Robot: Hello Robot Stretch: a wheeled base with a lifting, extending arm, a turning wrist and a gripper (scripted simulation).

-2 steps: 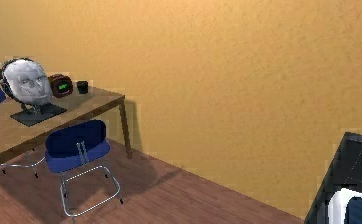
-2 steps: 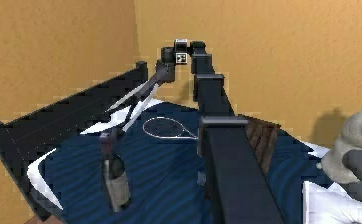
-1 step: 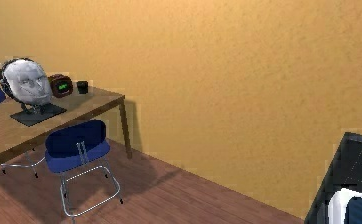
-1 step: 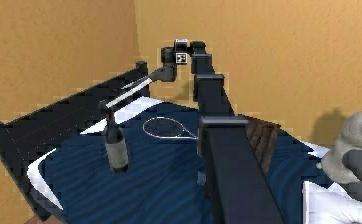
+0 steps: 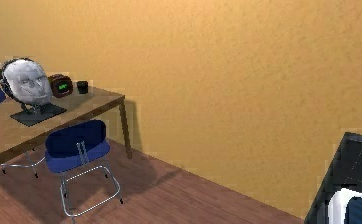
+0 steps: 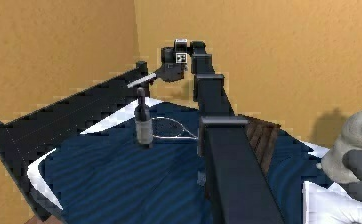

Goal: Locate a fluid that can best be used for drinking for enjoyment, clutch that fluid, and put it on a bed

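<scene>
A dark bottle [image 6: 143,122] is upright, long axis vertical, at six o'clock directly under the gripper [image 6: 139,80], against the bed [image 6: 89,180]; I cannot tell whether the gripper holds it or it rests there

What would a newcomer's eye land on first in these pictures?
Probably the dark arm reaching over the blue-covered bed, with a dark bottle upright at the gripper; whether it is held cannot be told. At the forward view's left, a pale bust wearing headphones sits on a wooden desk behind a blue chair.
</scene>
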